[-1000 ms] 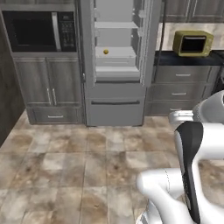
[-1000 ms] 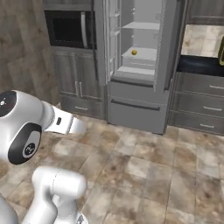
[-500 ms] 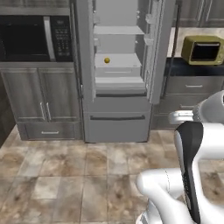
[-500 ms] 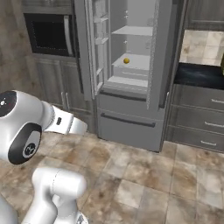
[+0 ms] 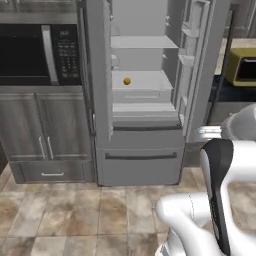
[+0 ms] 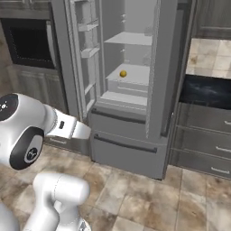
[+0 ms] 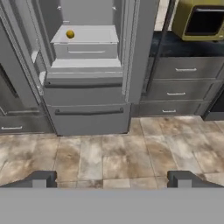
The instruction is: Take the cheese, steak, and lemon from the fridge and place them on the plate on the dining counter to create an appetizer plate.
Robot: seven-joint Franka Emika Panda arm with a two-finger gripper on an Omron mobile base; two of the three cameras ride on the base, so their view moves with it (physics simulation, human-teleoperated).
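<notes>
- I see the fridge (image 5: 145, 100) straight ahead with both doors swung wide, pale shelves exposed above the shut bottom drawer.
- To its left I have the black microwave (image 5: 37, 47) over grey cabinets; to its right a dark countertop carrying a yellow toaster oven (image 7: 199, 19).
- My gripper (image 7: 111, 179) hangs high over the tiled floor, well short of the fridge, fingers spread fully apart and holding nothing.
- The lemon (image 5: 127, 80) sits alone on the middle shelf, towards its left side; I cannot make out any cheese or steak.
- My judgement: lower the hand to shelf height, enter squarely between the doors, and straddle the ball evenly, since a round fruit will roll if nudged.
</notes>
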